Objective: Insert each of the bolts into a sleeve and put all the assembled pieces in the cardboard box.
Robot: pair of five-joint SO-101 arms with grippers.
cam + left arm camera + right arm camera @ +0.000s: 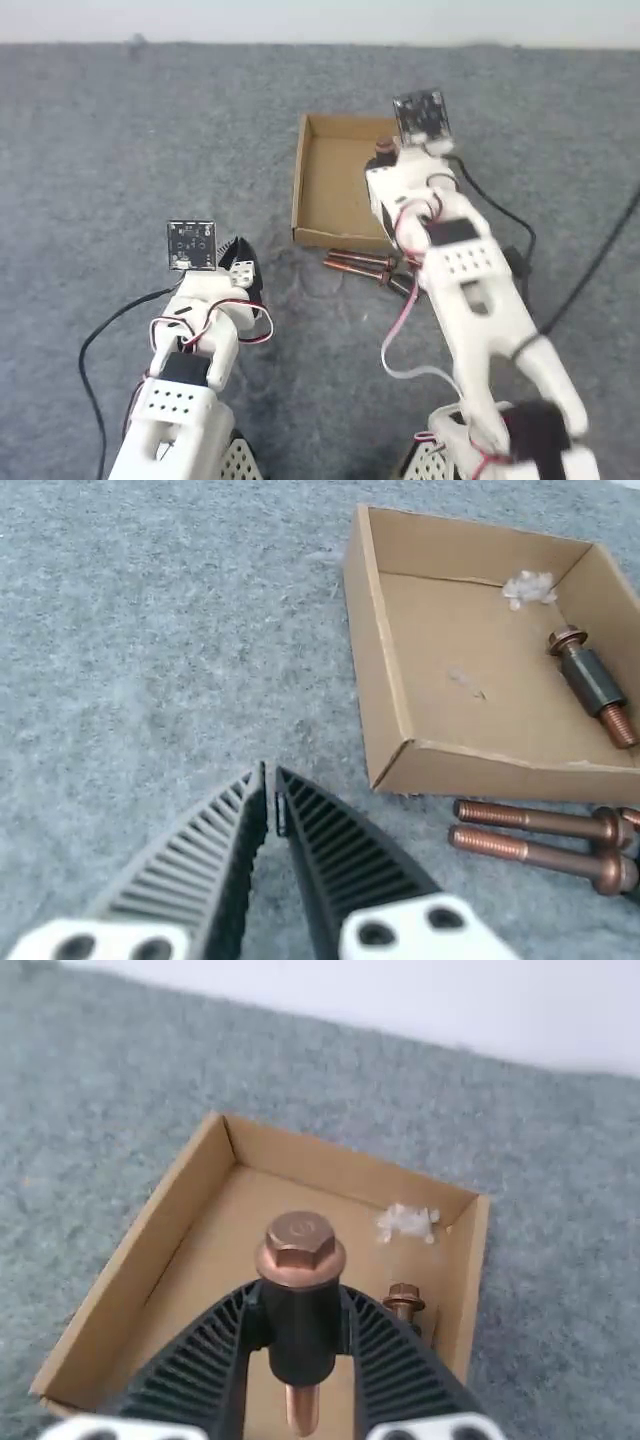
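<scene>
The cardboard box (298, 180) lies open at the table's middle back. My right gripper (300, 1300) hangs over it, shut on a copper bolt seated in a dark sleeve (300, 1260), head up. From above, that gripper (385, 160) is over the box's right part. One assembled bolt and sleeve (590, 685) lies inside the box near its right wall. Two bare copper bolts (535, 835) lie side by side on the carpet just outside the box's near wall (500, 770). My left gripper (270, 772) is shut and holds nothing, low over the carpet to the near left of the box (245, 262).
Grey carpet covers the table. A small white tuft (408, 1220) sits in the box's far corner. Black cables (520, 235) trail to the right of the right arm. A white wall edges the far side.
</scene>
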